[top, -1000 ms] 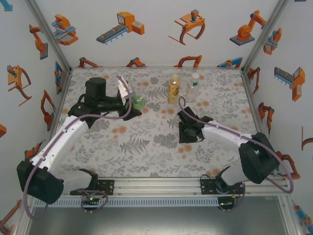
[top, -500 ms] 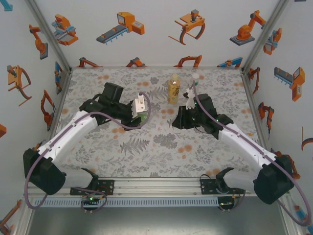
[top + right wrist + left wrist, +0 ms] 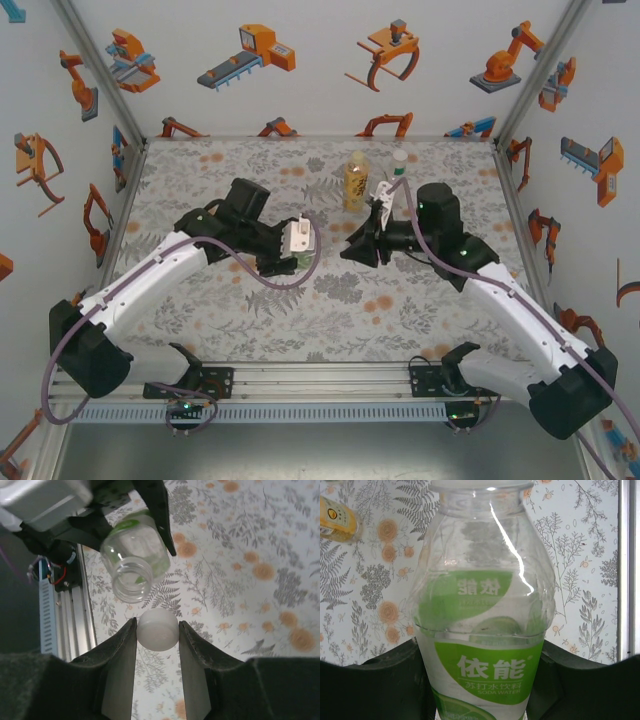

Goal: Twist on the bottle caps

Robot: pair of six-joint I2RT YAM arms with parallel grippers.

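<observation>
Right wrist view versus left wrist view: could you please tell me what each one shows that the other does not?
Right wrist view: the right gripper shut on the white cap, close to but apart from the open mouth of the green-labelled bottle.
Left wrist view: that bottle's printed label up close, gripped by the left gripper, with the amber bottle at the top left corner.
Both: the green-labelled bottle and the floral tabletop.

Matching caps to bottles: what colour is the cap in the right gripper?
White cap, clearest in the right wrist view.
</observation>
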